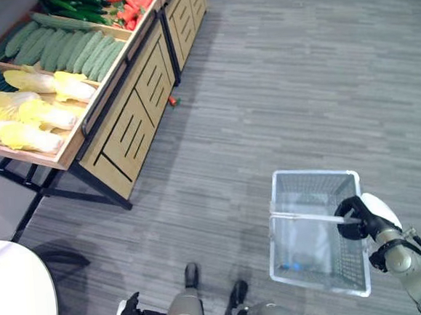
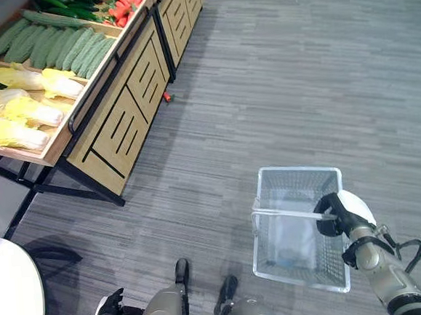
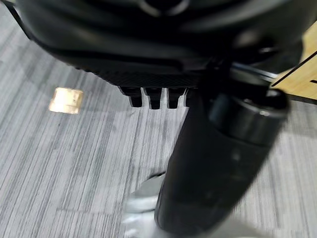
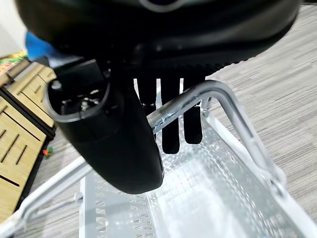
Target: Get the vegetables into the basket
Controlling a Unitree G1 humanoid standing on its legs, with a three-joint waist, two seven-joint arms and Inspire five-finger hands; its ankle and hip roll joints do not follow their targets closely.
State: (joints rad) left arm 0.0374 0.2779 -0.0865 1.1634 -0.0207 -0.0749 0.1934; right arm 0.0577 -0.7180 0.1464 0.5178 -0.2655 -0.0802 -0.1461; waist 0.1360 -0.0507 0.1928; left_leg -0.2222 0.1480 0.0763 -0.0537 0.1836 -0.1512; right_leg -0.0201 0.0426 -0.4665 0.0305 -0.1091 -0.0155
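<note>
left eye view showed a wire basket on grey striped floor, low and to the right, held by the right hand. right wrist view caught that right hand with fingers curled over the basket's metal handle and thumb beside it, mesh of the basket just below. held at the handle's right end, arm coming in from the lower right. inside the basket, a pale patch and a small blue bit near the bottom; could not tell what they were.

vegetables lay well apart from the basket, up on a wooden produce stand at the upper left. pale yellow cabbages filled the nearest tray, ridged green gourds the next, then dark green vegetables and red peppers farthest back. a small red and green item lay on the floor just beside the stand's base.

left hand showed at the bottom edge, low at the robot's side, beside a white round table in the lower left corner. left wrist view showed the left hand above the floor with short finger ends peeking from under the palm, spread open, with nothing in them.
</note>
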